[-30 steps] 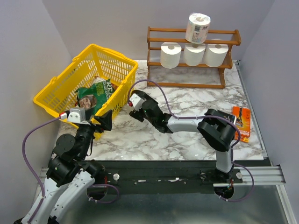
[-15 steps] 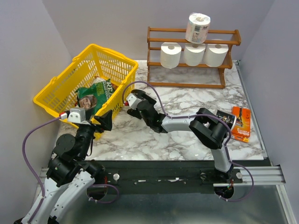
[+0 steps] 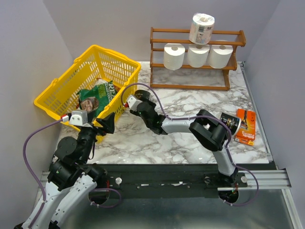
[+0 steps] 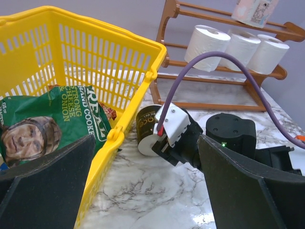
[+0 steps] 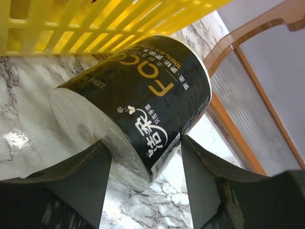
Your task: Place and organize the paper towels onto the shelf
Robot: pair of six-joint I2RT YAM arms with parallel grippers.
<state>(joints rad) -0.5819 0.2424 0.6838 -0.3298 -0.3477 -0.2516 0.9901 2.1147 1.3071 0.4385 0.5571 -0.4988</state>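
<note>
Black glossy-wrapped cylindrical roll [image 5: 143,90], veined marble tabletop [image 5: 24,119], right tool [image 5: 145,145] astride it

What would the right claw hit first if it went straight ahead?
The black-wrapped roll lying inside the open right claw; the yellow basket stands just behind, though depth is hard to judge.

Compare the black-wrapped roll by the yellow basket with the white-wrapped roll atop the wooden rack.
The black-wrapped paper roll rests on the marble table between the right fingers; the white-wrapped roll stands atop the reddish-brown wooden rack. The black wrapper has gold lettering; the white one, faint print. Both are wrapped cylinders.
</note>
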